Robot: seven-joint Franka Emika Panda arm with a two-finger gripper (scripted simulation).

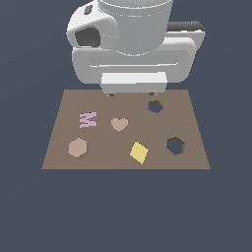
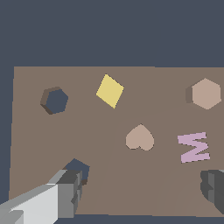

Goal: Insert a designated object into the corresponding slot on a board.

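The jaws stand wide apart above the far edge of the board [image 1: 59, 147], holding nothing. The hexagon piece [image 1: 78, 147] lies flat at the board's lower left in the exterior view. The larger hexagonal slot [image 1: 175, 145] sits at lower right, well apart, with the yellow diamond [image 1: 139, 152] between them.

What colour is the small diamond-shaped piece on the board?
Yellow; the flat diamond piece shows best in the wrist view.

Flat, even simulator light, sharp throughout, with no glare and only faint soft shadows.
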